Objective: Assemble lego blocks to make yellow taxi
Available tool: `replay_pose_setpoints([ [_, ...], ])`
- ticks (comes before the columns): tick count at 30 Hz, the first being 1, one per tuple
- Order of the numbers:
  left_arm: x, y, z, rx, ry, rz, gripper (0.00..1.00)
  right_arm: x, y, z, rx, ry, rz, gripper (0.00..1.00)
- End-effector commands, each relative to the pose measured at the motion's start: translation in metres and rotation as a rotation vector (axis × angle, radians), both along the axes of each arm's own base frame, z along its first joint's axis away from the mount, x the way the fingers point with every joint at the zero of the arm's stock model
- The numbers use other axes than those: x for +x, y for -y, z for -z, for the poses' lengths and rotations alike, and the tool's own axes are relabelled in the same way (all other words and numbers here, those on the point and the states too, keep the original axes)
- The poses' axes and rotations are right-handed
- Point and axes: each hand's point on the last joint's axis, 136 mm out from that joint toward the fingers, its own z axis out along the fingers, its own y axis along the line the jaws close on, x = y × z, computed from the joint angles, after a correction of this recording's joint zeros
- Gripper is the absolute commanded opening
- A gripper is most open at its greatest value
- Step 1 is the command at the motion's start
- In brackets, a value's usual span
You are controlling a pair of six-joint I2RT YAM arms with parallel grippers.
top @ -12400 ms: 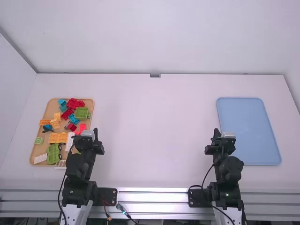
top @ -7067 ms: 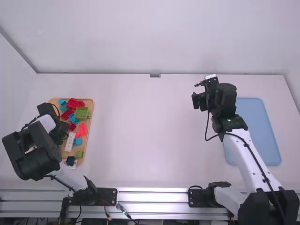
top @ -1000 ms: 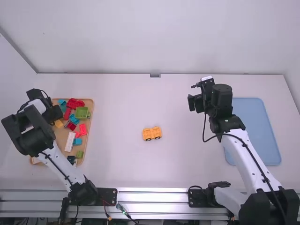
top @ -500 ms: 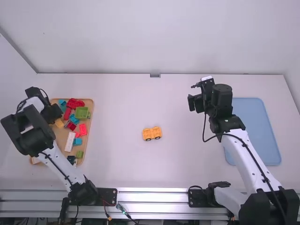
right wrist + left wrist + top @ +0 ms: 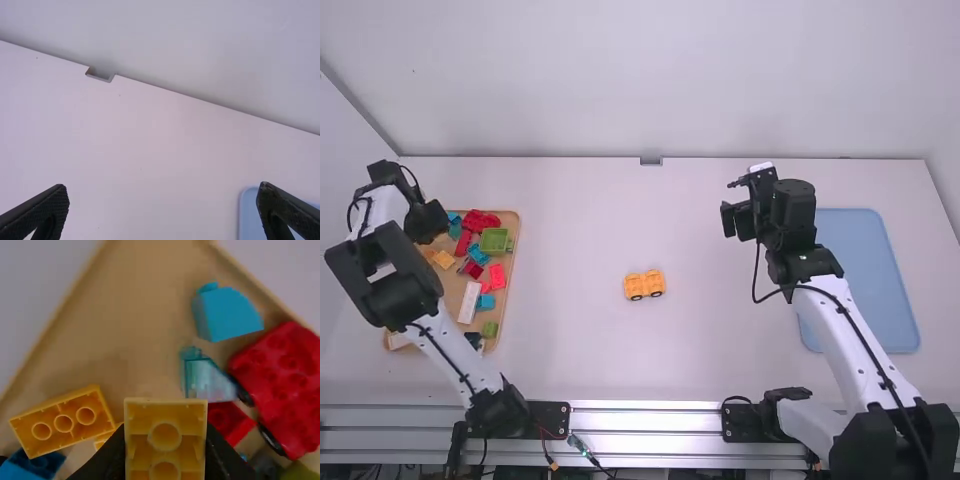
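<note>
The left gripper is squeezing a yellow block over the wooden tray. The hollow side of that block, with its round tubes, faces the wrist camera, so it looks upside down. That is the big worry: if it goes onto the yellow car base like this, the bumps will not fit and it will not click. It probably needs flipping first. The car base sits on its wheels in the middle of the white table, and nothing holds it. So a crooked push could make it roll or tip, and the right gripper may have to help keep it still. That one has its fingers wide apart with nothing between them, well apart from the car base. Near the held block are a see-through block and a red car piece. If the arm swings too low, it could bump them and twist its own block. The other yellow block is in the tray, also hollow side up, so the same mix-up could happen again.
</note>
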Motion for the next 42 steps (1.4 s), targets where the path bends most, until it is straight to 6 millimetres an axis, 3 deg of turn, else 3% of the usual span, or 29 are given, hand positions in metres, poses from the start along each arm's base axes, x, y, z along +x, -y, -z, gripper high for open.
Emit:
replay_pose_setpoints([
  [1, 0.014, 0.008, -0.01, -0.004, 0.027, 0.028, 0.02, 0.005, -0.005, -0.016, 0.012, 0.034, -0.008, 0.99],
  [8, 0.046, 0.065, -0.051, -0.107, 0.254, 0.217, 0.02, 0.014, -0.031, -0.016, 0.112, 0.05, -0.162, 0.99],
  [12, 0.043, 0.103, -0.077, -0.088, 0.377, 0.31, 0.01, 0.023, -0.042, -0.008, 0.211, 0.038, -0.239, 0.99],
  [13, 0.041, 0.128, -0.087, -0.071, 0.443, 0.406, 0.02, 0.028, -0.05, -0.004, 0.263, 0.033, -0.288, 0.99],
  [14, 0.04, 0.138, -0.09, -0.066, 0.469, 0.45, 0.02, 0.028, -0.053, -0.003, 0.275, 0.032, -0.304, 0.99],
  [16, 0.024, 0.22, -0.114, -0.09, 0.659, 0.826, 0.02, 0.032, -0.075, 0.001, 0.363, 0.046, -0.457, 0.99],
  [17, 0.016, 0.247, -0.12, -0.108, 0.718, 0.941, 0.02, 0.03, -0.085, 0.002, 0.393, 0.055, -0.528, 0.99],
  [19, 0.003, 0.281, -0.128, -0.138, 0.797, 1.073, 0.02, 0.026, -0.096, 0.001, 0.427, 0.067, -0.618, 0.99],
  [20, -0.011, 0.313, -0.136, -0.171, 0.873, 1.188, 0.02, 0.018, -0.109, 0.001, 0.465, 0.08, -0.728, 0.99],
  [22, -0.024, 0.338, -0.141, -0.205, 0.937, 1.275, 0.02, 0.008, -0.121, 0.0, 0.499, 0.091, -0.844, 0.99],
  [24, -0.042, 0.376, -0.148, -0.275, 1.038, 1.396, 0.02, -0.001, -0.134, 0.001, 0.582, 0.067, -0.95, 0.99],
  [25, -0.043, 0.38, -0.149, -0.286, 1.048, 1.407, 0.02, -0.002, -0.136, 0.001, 0.596, 0.059, -0.96, 0.99],
  [28, -0.064, 0.415, -0.155, -0.389, 1.15, 1.534, 0.02, -0.013, -0.152, 0.002, 0.672, 0.014, -1.12, 0.99],
  [34, -0.078, 0.444, -0.161, -0.474, 1.267, 1.659, 0.02, -0.03, -0.171, -0.005, 0.75, -0.103, -1.357, 0.97],
  [37, -0.077, 0.453, -0.161, -0.505, 1.288, 1.681, 0.02, -0.026, -0.182, -0.006, 0.759, -0.128, -1.374, 0.95],
  [42, -0.062, 0.464, -0.153, -0.523, 1.303, 1.675, 0.06, -0.04, -0.203, -0.012, 0.728, -0.089, -1.453, 0.95],
])
